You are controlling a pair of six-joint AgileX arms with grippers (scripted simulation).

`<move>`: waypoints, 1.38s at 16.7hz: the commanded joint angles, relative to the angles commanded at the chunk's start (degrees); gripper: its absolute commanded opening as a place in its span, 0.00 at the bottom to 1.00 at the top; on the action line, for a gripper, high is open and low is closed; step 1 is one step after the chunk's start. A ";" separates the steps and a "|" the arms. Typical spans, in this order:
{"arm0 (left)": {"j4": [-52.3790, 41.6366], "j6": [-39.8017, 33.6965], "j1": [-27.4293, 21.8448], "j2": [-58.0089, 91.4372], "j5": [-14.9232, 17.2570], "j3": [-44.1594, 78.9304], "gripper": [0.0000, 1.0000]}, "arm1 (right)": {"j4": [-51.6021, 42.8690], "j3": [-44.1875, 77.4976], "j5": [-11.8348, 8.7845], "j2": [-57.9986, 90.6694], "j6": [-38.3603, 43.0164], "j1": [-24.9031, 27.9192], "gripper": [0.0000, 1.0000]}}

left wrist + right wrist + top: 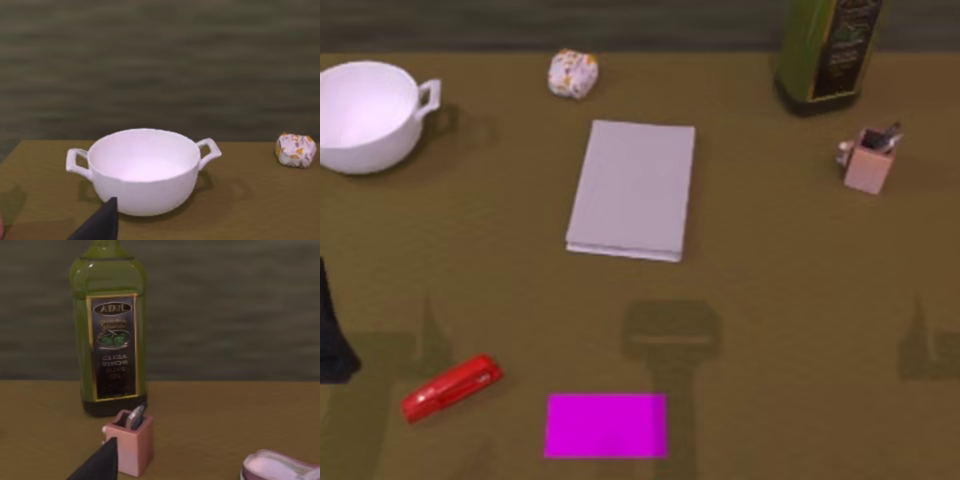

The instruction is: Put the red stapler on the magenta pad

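**Stapler lies near the left arm, pad just to its right**

At the worktop's left edge, a dark part of the left arm (332,335) juts into the top view; its hand is mostly out of sight, so I cannot tell how far its fingers are spread, and nothing shows in its grip. Just right of it, near the front-left corner, lies the red stapler (451,388), flat on the worktop. Its long axis runs diagonally, the left end nearer the front edge and the right end angled towards the back. The magenta pad (606,425) sits right of the stapler along the front edge, close by but not touching, and bare.

The right hand does not appear in the top view; its wrist camera shows only a dark sliver, so its opening cannot be told either.

The left arm is plainly nearer, so the pick likely falls to it, with the hand turned across that diagonal.
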 joint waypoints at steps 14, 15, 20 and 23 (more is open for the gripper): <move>-28.91 18.30 -8.99 43.99 -0.26 29.45 1.00 | 0.00 0.00 0.00 0.00 0.00 0.00 1.00; -32.38 20.45 -10.07 49.77 -0.26 32.75 1.00 | 0.00 0.00 0.00 0.00 0.00 0.00 1.00; -47.92 30.31 -15.11 74.58 -0.16 48.17 1.00 | 0.00 0.00 0.00 0.00 0.00 0.00 1.00; -54.55 34.77 -17.39 84.60 -0.12 55.54 1.00 | 0.00 0.00 0.00 0.00 0.00 0.00 1.00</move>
